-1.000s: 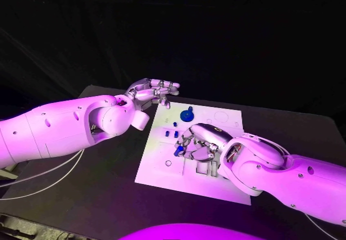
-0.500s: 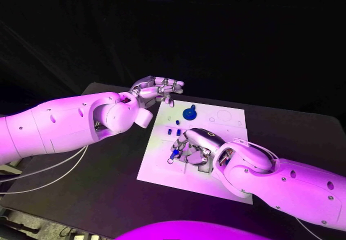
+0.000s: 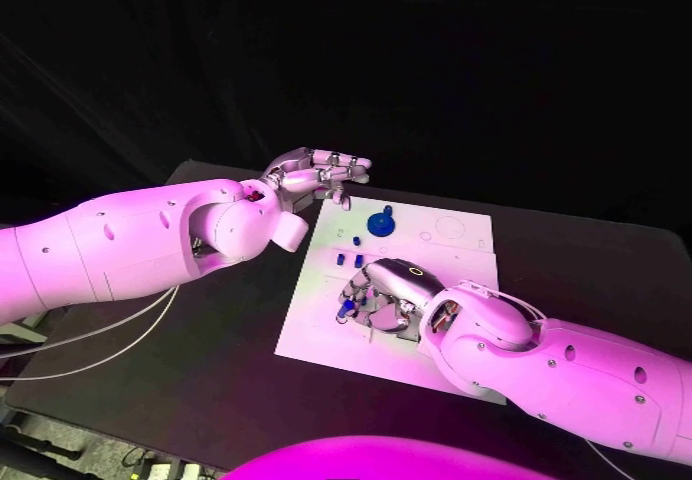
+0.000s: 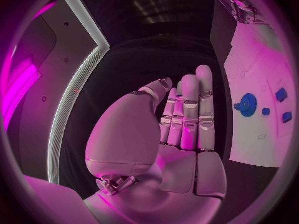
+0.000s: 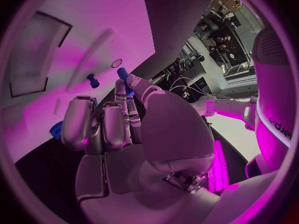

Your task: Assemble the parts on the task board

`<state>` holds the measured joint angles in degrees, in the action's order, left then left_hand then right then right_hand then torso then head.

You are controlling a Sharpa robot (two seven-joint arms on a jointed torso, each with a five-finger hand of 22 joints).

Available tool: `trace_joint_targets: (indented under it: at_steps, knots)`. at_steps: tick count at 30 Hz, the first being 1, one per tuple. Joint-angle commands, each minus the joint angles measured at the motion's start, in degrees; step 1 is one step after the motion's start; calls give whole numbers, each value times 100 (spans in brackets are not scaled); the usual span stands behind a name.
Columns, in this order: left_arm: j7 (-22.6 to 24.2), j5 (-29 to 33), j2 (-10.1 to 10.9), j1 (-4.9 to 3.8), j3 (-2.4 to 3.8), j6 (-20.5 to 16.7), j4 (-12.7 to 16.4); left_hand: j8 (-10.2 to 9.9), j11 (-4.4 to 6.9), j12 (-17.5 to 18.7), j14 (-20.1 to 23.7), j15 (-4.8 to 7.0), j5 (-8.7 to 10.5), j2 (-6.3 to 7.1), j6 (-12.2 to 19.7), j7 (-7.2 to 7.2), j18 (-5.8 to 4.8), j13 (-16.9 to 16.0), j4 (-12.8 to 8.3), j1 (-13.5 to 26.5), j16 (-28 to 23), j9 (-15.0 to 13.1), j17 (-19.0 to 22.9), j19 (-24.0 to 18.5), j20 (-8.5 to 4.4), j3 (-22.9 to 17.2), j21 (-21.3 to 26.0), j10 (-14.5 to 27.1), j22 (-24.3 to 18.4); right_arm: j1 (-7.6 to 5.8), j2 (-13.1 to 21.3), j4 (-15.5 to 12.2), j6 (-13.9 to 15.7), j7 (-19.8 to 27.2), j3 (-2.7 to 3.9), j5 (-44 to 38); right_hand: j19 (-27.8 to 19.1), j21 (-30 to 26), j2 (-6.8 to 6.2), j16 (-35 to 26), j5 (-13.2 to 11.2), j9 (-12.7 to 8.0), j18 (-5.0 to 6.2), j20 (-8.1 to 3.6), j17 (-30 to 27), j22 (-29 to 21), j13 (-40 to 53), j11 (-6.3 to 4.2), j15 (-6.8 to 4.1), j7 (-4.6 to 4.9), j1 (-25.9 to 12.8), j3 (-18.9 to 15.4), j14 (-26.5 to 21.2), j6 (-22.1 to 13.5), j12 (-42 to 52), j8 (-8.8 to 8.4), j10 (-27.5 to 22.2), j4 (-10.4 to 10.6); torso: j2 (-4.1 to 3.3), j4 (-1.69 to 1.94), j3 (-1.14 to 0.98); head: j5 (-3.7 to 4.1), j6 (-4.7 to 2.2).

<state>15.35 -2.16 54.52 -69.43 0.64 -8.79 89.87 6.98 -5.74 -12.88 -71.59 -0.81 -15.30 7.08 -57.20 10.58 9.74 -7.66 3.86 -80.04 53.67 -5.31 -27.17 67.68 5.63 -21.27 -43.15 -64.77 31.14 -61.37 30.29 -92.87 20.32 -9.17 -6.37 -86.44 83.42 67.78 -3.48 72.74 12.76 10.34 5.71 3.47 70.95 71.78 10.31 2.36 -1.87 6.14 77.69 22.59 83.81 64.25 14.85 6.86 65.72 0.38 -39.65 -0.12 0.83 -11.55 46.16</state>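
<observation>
obstacles: blue gear (image 3: 379, 223) and small blue parts (image 3: 346, 261) on task board (image 3: 454, 245) far-left | free: board's far-right part, desk (image 3: 216, 350) left of board

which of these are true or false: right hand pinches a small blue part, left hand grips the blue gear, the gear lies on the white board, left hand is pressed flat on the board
The right hand pinches a small blue part: true.
The left hand grips the blue gear: false, it holds nothing and the gear lies apart from it.
The blue gear lies on the task board: true.
The left hand is pressed flat on the board: false, it is off the board's far left corner, touching no part.
</observation>
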Motion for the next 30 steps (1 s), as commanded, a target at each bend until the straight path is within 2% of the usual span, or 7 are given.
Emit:
trace_joint_targets:
  at_steps: [1, 9, 18, 23, 30]
  knots:
    - [0, -24, -14, -4, 2, 119, 3, 34, -16, -36, 35, -14, 32, -17, 52, -4, 79, -5, 4, 26, 2, 9, 8, 27, 3, 35, 23, 37, -8, 10, -15, 29, -31, 6, 0, -159, 33, 30, 38, 20, 34, 160, -87, 12, 5, 5, -8, 33, -17, 9, 26, 4, 303, 20, -38, 22, 1, -12, 0, -2, 6, -7, 17]
    - [-11, -24, -11, -4, 2, 126, -1, 37, -18, -38, 37, -15, 32, -21, 54, -3, 79, -5, 6, 32, 3, 9, 10, 27, 4, 38, 25, 40, -10, 15, -53, 114, -105, -34, -2, -219, 35, 38, 36, 21, 41, 162, -89, 12, 5, 12, -8, 35, -16, 11, 25, 2, 303, 20, -39, 22, 2, -13, -1, 4, 6, 7, 4]
    - [-15, -24, -8, -4, 2, 124, 11, 37, -18, -38, 37, -15, 32, -21, 54, -3, 79, -5, 6, 32, 3, 9, 10, 27, 4, 38, 25, 40, -10, 29, -102, 163, -196, -43, -11, -235, 35, 38, 36, 21, 41, 162, -89, 12, 5, 12, -8, 35, -16, 11, 25, 2, 303, 20, -39, 22, 2, -13, -2, 0, 4, -20, 38]
    - [-16, -25, -10, -4, 2, 125, 12, 37, -18, -38, 37, -15, 32, -21, 54, -3, 79, -5, 6, 32, 3, 9, 10, 27, 4, 38, 25, 40, -10, 35, -115, 177, -260, -39, -19, -232, 35, 38, 36, 21, 41, 162, -89, 12, 5, 12, -8, 35, -16, 11, 25, 2, 303, 20, -39, 22, 2, -13, 0, 7, 5, -21, 33]
    - [-17, -26, -8, -4, 2, 126, 9, 37, -18, -38, 37, -15, 32, -21, 54, -3, 79, -5, 6, 32, 3, 9, 10, 27, 4, 38, 25, 40, -10, 43, -118, 156, -294, -15, -25, -218, 38, 49, 38, 34, 49, 166, -91, 13, 19, 22, -8, 36, -15, 14, 25, 0, 305, 22, -42, 24, 6, -14, 2, -2, 2, -31, 41]
